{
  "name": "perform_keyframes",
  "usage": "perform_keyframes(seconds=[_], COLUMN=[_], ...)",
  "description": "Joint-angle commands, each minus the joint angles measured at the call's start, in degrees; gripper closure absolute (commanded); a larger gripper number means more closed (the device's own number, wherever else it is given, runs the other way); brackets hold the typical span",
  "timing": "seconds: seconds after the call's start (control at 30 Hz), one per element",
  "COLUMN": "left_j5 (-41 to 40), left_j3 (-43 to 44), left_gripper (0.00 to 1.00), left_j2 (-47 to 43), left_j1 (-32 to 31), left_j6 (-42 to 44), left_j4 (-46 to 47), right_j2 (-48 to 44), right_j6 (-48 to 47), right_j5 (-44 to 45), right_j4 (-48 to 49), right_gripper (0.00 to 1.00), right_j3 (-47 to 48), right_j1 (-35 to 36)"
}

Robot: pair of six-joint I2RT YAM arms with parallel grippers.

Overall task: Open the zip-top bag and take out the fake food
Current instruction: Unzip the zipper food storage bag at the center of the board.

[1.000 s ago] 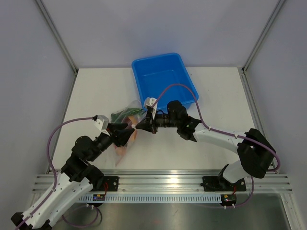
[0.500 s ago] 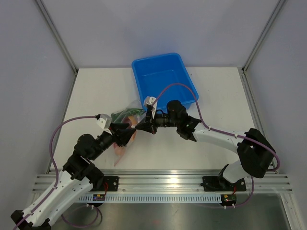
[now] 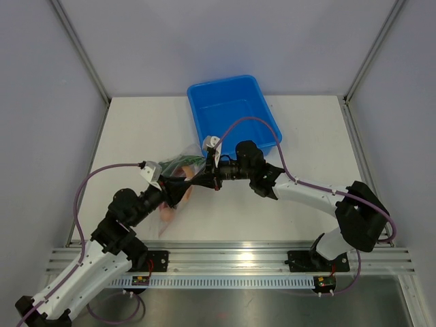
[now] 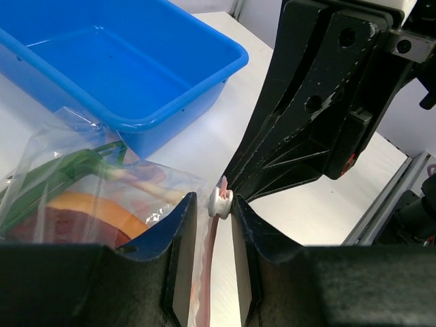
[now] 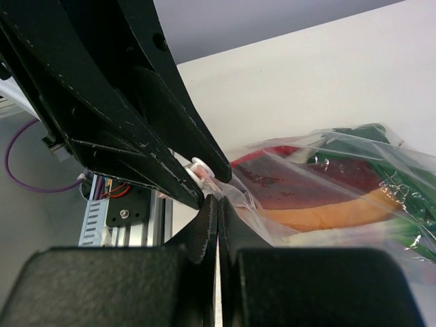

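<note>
White surface (image 3: 306,136), grey walls: zip-top bag (image 5: 327,184) is held up just off the blue tub's (image 3: 231,112) near-left corner, fake food (image 4: 88,208) showing inside.
Judging it light, limp and slippery; the stiffer zip strip is offering the best hold. Right gripper (image 5: 216,204) is pinching the mouth edge. Left gripper (image 4: 212,204) is straddling the strip and white slider (image 4: 219,202); clamped or not, cannot tell. Both grippers are crowding each other nose to nose near the tub.

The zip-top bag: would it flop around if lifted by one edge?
Probably floppy: the zip-top bag is thin, crinkled film full of folds. It would likely sag where the fake food lies bunched together inside. The glossy plastic may also slip.
</note>
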Motion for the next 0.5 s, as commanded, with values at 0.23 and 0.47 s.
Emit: perform_keyframes(seconds=[0.23,0.47], left_j5=[2.88,4.55], left_j3=[0.46,0.29], left_gripper=[0.77,0.78], left_j2=[0.08,0.34], left_j1=[-0.16,-0.16], left_j6=[1.00,1.00], left_j4=[4.70,5.31], right_j2=[-1.09,-3.63], right_j6=[2.72,6.14], right_j5=[-2.25,2.75], right_j4=[2.79,5.86], right_gripper=[1.00,1.00], right_j3=[2.74,0.72], right_j1=[-0.07,-0.07])
